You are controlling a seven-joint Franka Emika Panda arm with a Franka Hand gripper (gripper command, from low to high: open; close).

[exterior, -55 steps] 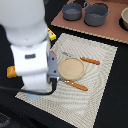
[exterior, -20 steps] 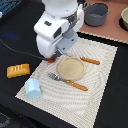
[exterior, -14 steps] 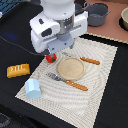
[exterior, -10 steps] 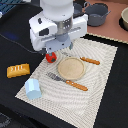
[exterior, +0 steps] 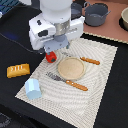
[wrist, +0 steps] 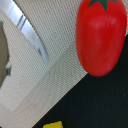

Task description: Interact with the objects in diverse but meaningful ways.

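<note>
Exterior view: the white arm body (exterior: 55, 25) fills the upper middle of the frame and hides the gripper's fingers, so whether the claw is open or closed cannot be told. The wrist view shows only part of a finger.

Largest surface: a black table (exterior: 15, 50), with a pale woven placemat (exterior: 100, 95) laid on it. A brown board (exterior: 112, 30) lies along the exterior view's upper right.

Containers:
- A grey pot (exterior: 96, 13) stands on the brown board; its contents cannot be made out.
- A second pot (exterior: 76, 10) beside it is partly hidden behind the arm.
- A round tan plate (exterior: 71, 68) sits at the centre of the placemat and holds nothing visible.

Task items:
- The red tomato (exterior: 51, 57) lies directly below the arm, at the placemat's edge; only part of it shows. In the wrist view the tomato (wrist: 100, 37) is large, its green stalk cut off at the frame edge.
- The pale blue carton (exterior: 33, 88) stands on the placemat's near corner.
- The orange bread slab (exterior: 18, 70) lies on the table, apart from the placemat.
- A yellow object (wrist: 52, 124) shows at the wrist view's edge, mostly cut off.

Cutlery: an orange-handled fork (exterior: 69, 82) lies just beside the plate on its near side; an orange-handled knife (exterior: 89, 60) lies on the far side.
</note>
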